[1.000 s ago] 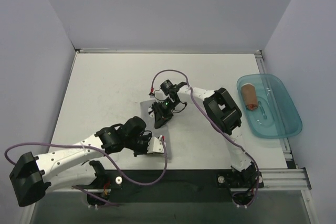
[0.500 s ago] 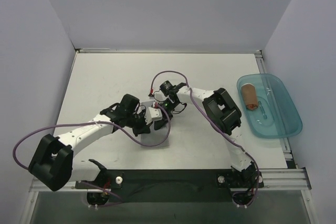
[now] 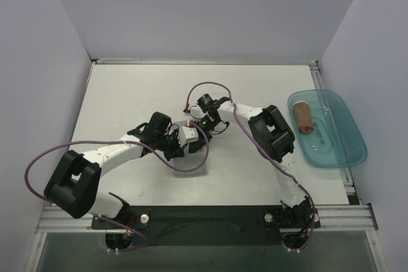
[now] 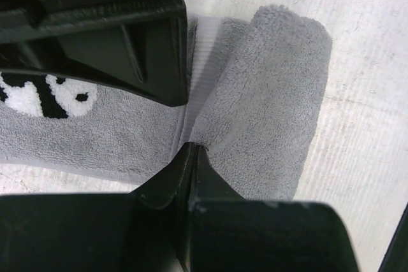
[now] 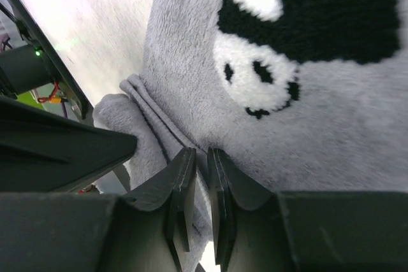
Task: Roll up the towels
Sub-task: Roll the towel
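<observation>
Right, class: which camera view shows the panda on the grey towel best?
The right wrist view: the panda is large and sharp. The left wrist view catches only a fragment at its left edge; from above, the arms largely hide the grey towel and no panda shows.

A grey towel [image 3: 194, 161], partly rolled, lies near the middle of the white table [image 3: 127, 93]; a teal tray [image 3: 341, 151] sits at its right edge.
</observation>
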### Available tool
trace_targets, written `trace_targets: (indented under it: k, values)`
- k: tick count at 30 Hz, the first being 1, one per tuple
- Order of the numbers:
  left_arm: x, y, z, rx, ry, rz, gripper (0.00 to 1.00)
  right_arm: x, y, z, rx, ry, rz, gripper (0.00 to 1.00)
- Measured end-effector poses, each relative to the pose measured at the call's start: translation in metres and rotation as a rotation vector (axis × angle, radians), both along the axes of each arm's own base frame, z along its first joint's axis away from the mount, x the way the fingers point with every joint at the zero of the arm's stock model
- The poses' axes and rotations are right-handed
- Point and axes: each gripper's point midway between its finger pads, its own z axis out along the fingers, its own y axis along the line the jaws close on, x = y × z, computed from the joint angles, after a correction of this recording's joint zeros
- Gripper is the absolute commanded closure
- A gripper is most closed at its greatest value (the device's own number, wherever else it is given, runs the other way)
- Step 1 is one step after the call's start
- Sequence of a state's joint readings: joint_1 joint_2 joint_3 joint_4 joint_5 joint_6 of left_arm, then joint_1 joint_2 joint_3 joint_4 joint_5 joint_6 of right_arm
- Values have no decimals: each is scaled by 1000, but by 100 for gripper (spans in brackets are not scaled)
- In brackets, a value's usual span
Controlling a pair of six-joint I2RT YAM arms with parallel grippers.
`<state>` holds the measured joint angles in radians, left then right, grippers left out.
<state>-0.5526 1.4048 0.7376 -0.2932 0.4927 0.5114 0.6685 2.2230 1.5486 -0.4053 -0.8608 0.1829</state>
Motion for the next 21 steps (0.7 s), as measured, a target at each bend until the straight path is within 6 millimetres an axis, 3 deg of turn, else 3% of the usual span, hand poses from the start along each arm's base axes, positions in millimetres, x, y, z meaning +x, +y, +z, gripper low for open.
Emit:
trace_targets:
  k: [8,14,17,21]
  values:
    - [7,1,-13,34,-20,-19,100,41,-9,15,21,-43,-87,76]
    - [8,2,-22,51,-12,-30,100,74,-34,36,56,-28,-213,76]
    - [10,2,-25,54,-5,-28,100,72,-50,53,84,2,-262,75]
    - [15,0,-26,48,3,-18,100,46,-56,72,124,72,-288,76]
